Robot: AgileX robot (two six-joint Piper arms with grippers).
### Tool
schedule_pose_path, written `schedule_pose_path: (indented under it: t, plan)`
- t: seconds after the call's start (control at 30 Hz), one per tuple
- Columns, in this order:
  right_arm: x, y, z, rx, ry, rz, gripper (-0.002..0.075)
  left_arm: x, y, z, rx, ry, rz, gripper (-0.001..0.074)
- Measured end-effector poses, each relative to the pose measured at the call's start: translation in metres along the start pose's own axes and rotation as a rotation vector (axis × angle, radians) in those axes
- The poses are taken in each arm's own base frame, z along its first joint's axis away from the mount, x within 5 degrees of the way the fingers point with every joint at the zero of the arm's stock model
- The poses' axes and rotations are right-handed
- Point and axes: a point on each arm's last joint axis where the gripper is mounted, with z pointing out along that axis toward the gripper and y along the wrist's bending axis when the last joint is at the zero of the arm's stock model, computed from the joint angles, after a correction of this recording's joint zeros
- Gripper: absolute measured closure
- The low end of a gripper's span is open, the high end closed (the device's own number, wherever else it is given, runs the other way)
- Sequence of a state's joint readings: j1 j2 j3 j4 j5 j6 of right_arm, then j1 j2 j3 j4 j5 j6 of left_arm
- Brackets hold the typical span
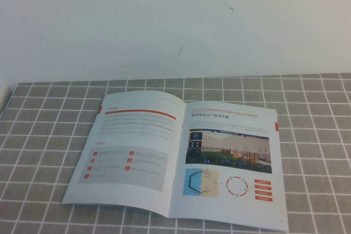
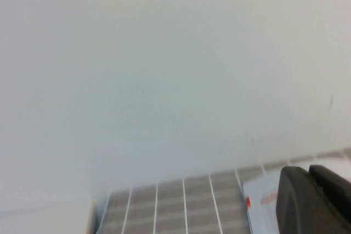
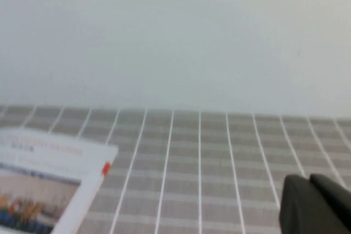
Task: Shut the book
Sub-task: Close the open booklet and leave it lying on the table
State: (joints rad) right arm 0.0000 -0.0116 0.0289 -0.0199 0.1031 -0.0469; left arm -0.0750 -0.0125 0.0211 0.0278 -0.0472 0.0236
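Observation:
An open book (image 1: 181, 157) lies flat on the grey checked tablecloth (image 1: 44, 135), near the table's front. Its left page carries text and orange markers; its right page has a picture and diagrams. Neither gripper appears in the high view. In the left wrist view my left gripper (image 2: 308, 171) shows two black fingers pressed together with nothing between them, hanging above a corner of the book (image 2: 263, 204). My right gripper (image 3: 308, 179) is likewise shut and empty, over bare cloth, well off to the side of the book's page (image 3: 44, 184).
A plain white wall (image 1: 175, 20) stands behind the table's far edge. The checked cloth (image 3: 197, 152) runs on either side of the book. A pale table edge (image 2: 49, 217) shows past the cloth's corner in the left wrist view.

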Motion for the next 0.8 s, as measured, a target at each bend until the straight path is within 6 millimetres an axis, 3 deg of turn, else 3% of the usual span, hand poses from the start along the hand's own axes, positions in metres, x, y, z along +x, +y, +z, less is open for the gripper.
schedule_pose_path:
  t: [0.3,0.8]
  plan:
    - [-0.035,-0.002,-0.007,0.019,-0.396,0.000,0.0729,-0.030,0.001,-0.005,-0.006,-0.334,-0.011,0.0738]
    - [-0.044,-0.002,-0.011,0.023,-0.501,0.002,0.0729,-0.040,0.002,-0.009,-0.004,-0.456,-0.085,0.0738]
